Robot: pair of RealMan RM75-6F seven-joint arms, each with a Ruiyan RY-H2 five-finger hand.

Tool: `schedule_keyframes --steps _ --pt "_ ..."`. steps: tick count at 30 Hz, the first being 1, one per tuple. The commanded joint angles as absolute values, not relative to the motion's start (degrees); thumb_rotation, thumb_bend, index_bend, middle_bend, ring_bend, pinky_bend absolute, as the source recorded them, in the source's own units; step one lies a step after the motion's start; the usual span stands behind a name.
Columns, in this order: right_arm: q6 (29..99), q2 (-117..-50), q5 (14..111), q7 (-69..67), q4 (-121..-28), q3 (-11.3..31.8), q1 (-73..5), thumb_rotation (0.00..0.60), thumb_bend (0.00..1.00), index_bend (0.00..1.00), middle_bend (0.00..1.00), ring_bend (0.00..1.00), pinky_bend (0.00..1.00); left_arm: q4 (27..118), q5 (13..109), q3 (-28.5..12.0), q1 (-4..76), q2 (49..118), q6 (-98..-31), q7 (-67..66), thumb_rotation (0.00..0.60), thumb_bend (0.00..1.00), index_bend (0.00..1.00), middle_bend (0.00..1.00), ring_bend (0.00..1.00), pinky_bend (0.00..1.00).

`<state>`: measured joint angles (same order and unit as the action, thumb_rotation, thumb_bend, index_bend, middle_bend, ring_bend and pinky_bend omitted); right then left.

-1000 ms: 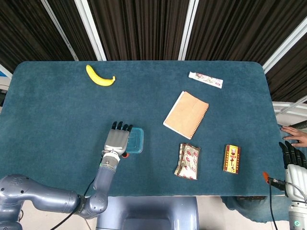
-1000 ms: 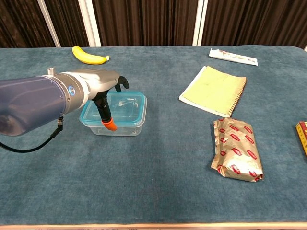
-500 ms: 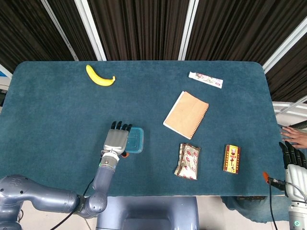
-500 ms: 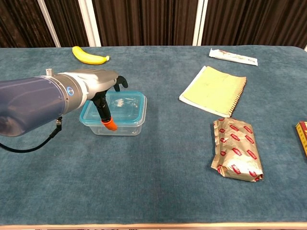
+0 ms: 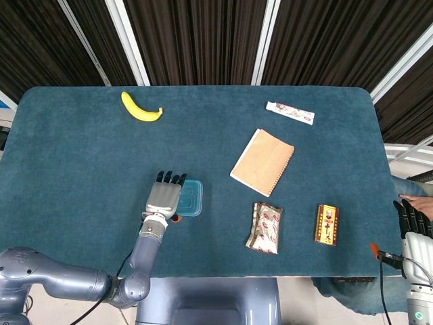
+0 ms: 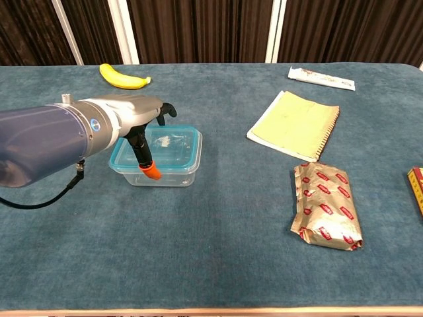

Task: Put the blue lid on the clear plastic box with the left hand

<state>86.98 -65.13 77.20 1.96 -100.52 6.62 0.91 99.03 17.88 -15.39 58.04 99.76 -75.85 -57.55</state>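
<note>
One left hand [image 6: 135, 113] lies flat, fingers spread, holding nothing, over the blue lid [image 6: 173, 153] seated on the clear plastic box [image 6: 168, 176] beneath; contact seems likely.

The left arm reaches in over the tabletop's front edge, left of centre. Its left hand [image 5: 164, 199] lies palm down, dark fingers [image 5: 170, 179] stretched toward the far edge. The right hand [image 5: 414, 226] hangs beyond the right edge, fingers extended, holding nothing.
</note>
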Motion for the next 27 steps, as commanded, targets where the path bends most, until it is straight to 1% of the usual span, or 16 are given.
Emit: schedule_keyframes --steps 1,18,27 --pt "87.0 -65.1 77.2 2.0 -100.6 6.6 0.9 0.6 0.27 0.04 0.0 0.0 0.0 99.1 17.6 -15.4 58.1 99.8 -75.7 -57.8 0.6 0.19 0.05 0.14 0.0 0.0" --pt "87.0 -65.1 77.1 2.1 -100.6 6.6 0.9 0.6 0.27 0.04 0.0 0.0 0.0 99.2 17.7 -15.1 58.4 99.7 -75.9 -58.6 0.6 0.15 0.04 0.11 0.0 0.0" --pt "86.9 -65.1 77.0 2.2 -100.7 6.6 0.9 0.6 0.27 0.04 0.0 0.0 0.0 99.1 17.8 -15.0 58.5 99.8 -75.8 -58.8 0.6 0.15 0.03 0.1 0.0 0.0"
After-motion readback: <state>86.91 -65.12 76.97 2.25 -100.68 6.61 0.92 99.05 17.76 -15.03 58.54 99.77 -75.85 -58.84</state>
